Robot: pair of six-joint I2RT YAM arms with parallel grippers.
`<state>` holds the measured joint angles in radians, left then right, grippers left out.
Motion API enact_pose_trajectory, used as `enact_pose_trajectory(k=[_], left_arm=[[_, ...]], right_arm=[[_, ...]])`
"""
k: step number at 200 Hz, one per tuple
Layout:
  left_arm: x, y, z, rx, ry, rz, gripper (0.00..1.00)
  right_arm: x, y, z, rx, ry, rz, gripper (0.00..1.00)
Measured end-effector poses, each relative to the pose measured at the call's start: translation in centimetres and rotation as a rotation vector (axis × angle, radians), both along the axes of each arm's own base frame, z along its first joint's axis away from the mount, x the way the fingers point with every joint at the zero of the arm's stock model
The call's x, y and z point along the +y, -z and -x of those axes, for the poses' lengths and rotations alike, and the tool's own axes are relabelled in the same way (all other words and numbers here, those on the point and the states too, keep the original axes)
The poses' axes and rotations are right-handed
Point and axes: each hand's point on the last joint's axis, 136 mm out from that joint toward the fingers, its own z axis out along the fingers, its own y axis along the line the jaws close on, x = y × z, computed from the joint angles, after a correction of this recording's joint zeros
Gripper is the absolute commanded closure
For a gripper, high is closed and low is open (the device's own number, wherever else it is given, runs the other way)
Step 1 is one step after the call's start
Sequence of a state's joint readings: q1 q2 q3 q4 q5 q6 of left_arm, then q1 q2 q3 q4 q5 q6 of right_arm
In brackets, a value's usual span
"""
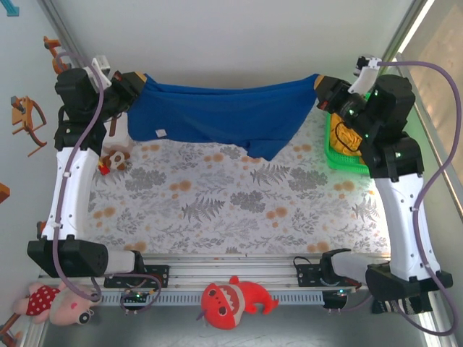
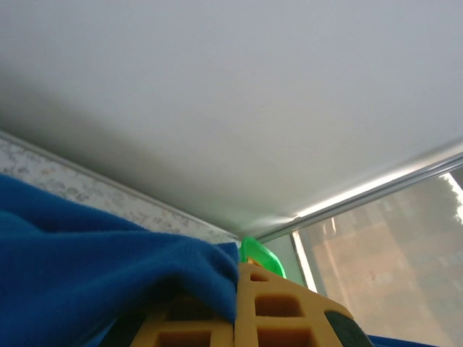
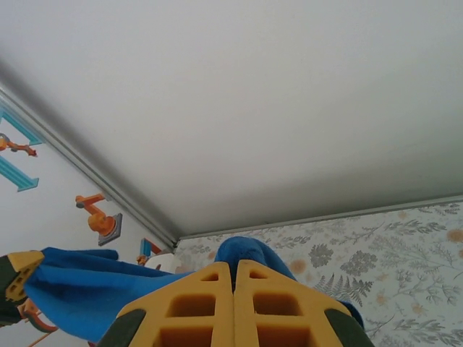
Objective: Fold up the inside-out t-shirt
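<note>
Two grippers, one shirt strung between them. From the top camera the royal-blue soft cloth t-shirt point(image 1: 224, 116) is seen stretched like a hammock over the far edge of the grey-and-orange floral tablecloth point(image 1: 217, 210). It's pinched at one end by the left gripper point(image 1: 137, 82) and at the other by the right gripper point(image 1: 322, 85). The middle is sagged, and a lower corner is hung down right of centre; whether the tablecloth is touched there can't be told. A small white tag point(image 1: 160, 133) is shown on the blue fabric near the left end. Beside the right arm a bright green plastic basket point(image 1: 349, 165) is parked with an orange-yellow garment point(image 1: 338, 134) inside. A red shark plush toy point(image 1: 233, 298) is laid by the near rail and a pink plush doll point(image 1: 58, 303) at the near left corner.

Now the wrist cams, where the grip itself gets spelled out. On the left wrist view the yellow moulded fingers point(image 2: 282, 311) are pressed flat together, with blue fabric bunched over them and caught at the tips. On the right wrist view the fingers point(image 3: 195, 307) are likewise clamped tight, with a lump of blue squeezed out past the tips. From above, that seam between the fingers is too small to be judged, while the overall hang of the shirt is given by the top view.
</note>
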<state>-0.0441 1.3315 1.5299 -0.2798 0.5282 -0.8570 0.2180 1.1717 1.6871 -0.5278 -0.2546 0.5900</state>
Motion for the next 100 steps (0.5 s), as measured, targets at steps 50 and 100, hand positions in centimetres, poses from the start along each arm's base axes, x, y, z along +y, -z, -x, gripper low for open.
enact_pose_trajectory(k=[50, 100], left_arm=[[0.1, 3.0, 2.2, 0.074, 0.005, -0.038, 0.97], [0.4, 9.0, -3.1, 0.220, -0.004, -0.076, 1.00]], right_arm=[[-0.5, 2.7, 1.4, 0.037, 0.011, 0.016, 1.00], [0.0, 10.3, -5.9, 0.232, 0.054, 0.117, 1.00]])
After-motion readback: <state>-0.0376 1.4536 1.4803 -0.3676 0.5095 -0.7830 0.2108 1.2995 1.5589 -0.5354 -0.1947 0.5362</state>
